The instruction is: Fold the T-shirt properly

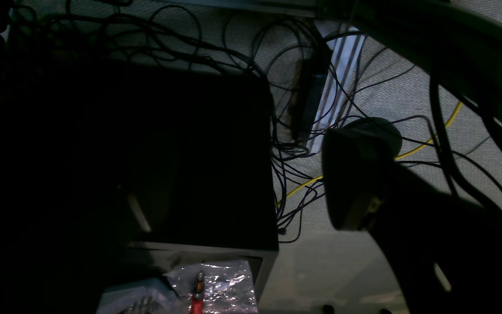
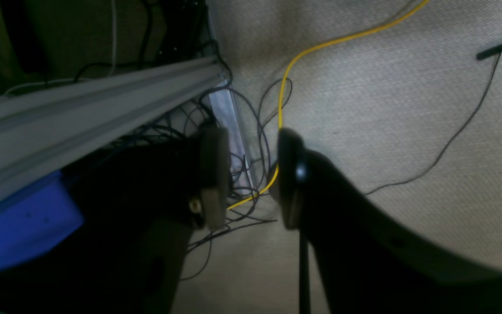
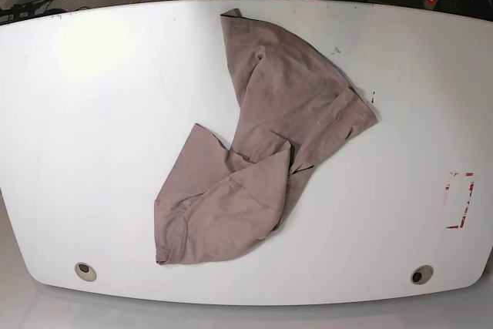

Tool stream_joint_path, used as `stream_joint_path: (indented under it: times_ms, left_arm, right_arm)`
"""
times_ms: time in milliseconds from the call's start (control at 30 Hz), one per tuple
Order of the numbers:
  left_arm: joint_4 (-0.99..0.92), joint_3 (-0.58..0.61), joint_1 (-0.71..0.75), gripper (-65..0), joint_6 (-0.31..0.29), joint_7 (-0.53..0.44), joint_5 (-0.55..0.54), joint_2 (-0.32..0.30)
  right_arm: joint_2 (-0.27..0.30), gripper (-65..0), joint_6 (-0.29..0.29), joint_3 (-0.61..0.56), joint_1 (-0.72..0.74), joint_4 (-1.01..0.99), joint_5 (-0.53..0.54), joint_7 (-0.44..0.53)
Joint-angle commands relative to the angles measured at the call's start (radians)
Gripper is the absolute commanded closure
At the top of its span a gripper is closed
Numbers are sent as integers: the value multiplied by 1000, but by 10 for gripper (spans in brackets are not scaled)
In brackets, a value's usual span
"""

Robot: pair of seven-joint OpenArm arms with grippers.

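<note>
T-shirt (image 3: 266, 144): crumpled on white table (image 3: 92, 129), centre, running 12 to 7 o'clock.
Left gripper (image 1: 355, 174): 1 finger visible; cannot tell its spread.
Right gripper (image 2: 249, 174): 2 fingers apart, nothing between, above carpet (image 2: 386, 109).

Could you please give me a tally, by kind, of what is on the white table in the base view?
T-shirt: 1, mauve-brown, lying crumpled
Round holes in the table, near its front edge: 2
Red-and-white marked rectangle, near the right edge: 1
Total: 4
</note>
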Motion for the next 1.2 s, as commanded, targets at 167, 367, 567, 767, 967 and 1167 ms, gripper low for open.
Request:
stream_joint_path:
  times_ms: [167,367,567,767,967,1167]
  left_arm:
    - [-8,1,-3,-483,6,-6,11,1]
    - [6,1,-2,-483,6,-6,11,-3]
    - [55,-5,20,-483,3,-9,5,-6]
    - [264,-7,142,-483,4,0,5,-20]
    - [379,-7,234,-481,4,0,5,-26]
    - [615,-8,420,-479,4,0,3,-59]
  right_arm:
    - [-33,-179,-1,0,17,7,-3,7]
    - [-33,-178,-1,0,23,5,-3,7]
    - [-30,-174,-1,2,5,10,-3,10]
    - [-30,-174,-1,4,-84,170,2,3]
    - [-31,-174,-1,4,-183,335,8,-56]
    - [-33,-173,7,4,-350,605,8,-105]
